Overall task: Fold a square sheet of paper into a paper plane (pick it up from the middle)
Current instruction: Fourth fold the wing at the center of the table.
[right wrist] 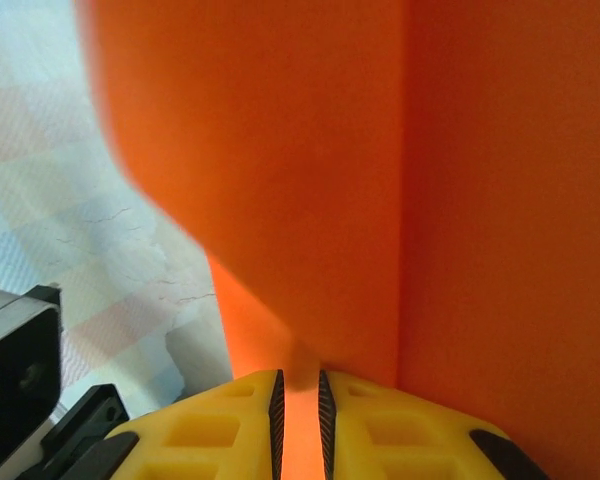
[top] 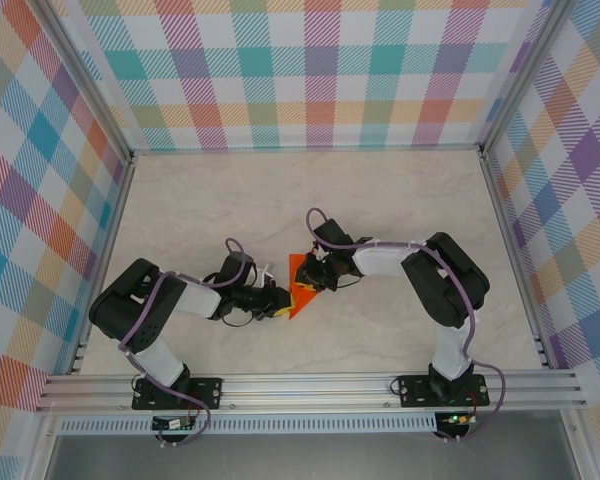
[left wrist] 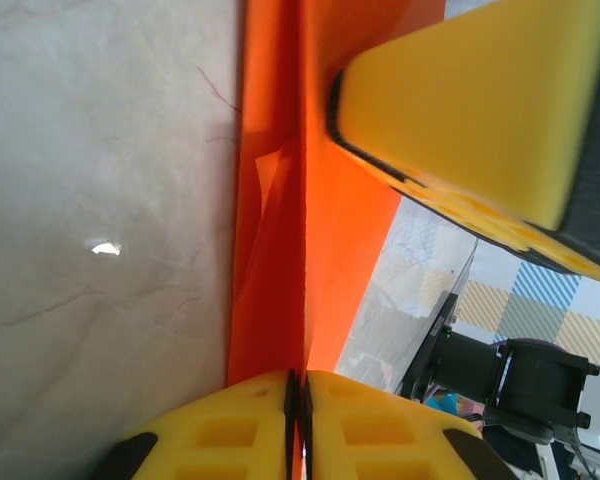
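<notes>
The bright orange paper plane [top: 301, 272] is a folded sheet held between both arms at the middle of the table. My left gripper [top: 284, 301] pinches its near lower edge. In the left wrist view the left gripper [left wrist: 298, 378] is shut on the upright centre crease of the paper plane [left wrist: 270, 250], and one yellow finger [left wrist: 460, 100] of the right gripper presses on the sheet from the top right. My right gripper [top: 318, 280] presses on the sheet from the right. In the right wrist view the right gripper [right wrist: 298, 380] stands part open over the paper plane [right wrist: 330, 180].
The pale marble table top [top: 280, 200] stretches behind the arms. Checkered walls [top: 280, 70] close off the back and both sides. An aluminium rail [top: 310, 385] runs along the near edge, holding both arm bases.
</notes>
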